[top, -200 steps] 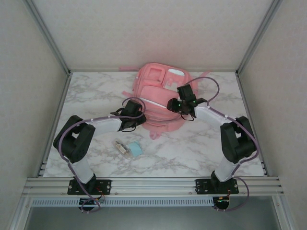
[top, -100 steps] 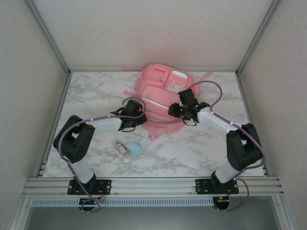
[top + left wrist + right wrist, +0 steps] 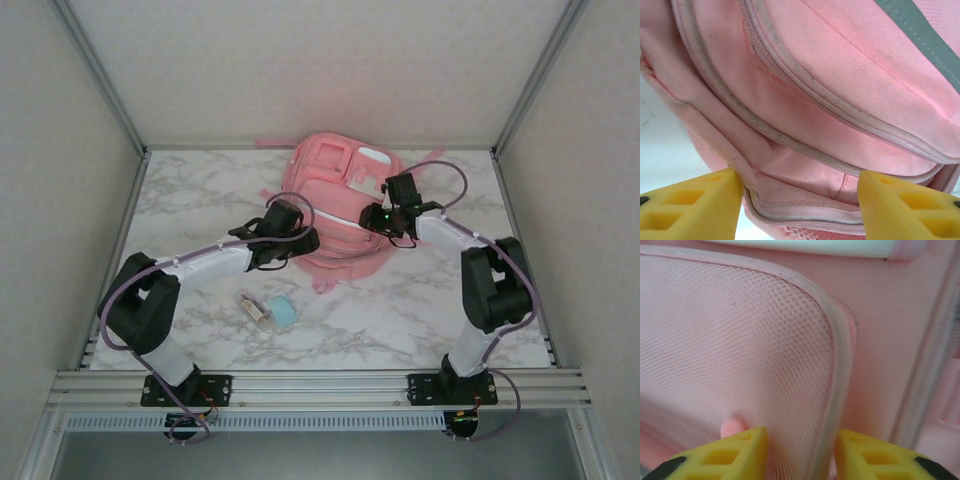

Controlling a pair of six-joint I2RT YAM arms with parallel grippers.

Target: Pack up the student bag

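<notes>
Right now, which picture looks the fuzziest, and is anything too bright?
Right wrist view: the fuzziest, the mesh on the student bag goes soft near the yellow fingertips. Left wrist view: the bag's weave is sharp, but the table at the left edge is washed out white. Top external view: even light, sharp, only faint shadows under the arms.

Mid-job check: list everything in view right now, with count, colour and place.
student bag: one, pink, far centre of the table.
small flat item: one, light blue, on the table near-left of the bag.
small tube-like item: one, clear and brownish, just left of the blue one.
table: one, white-grey marble.
left arm: one, black and white, jaws open astride the bag's lower zip seam.
right arm: one, black and white, jaws astride a mesh pocket's edge; grip unclear.
</notes>
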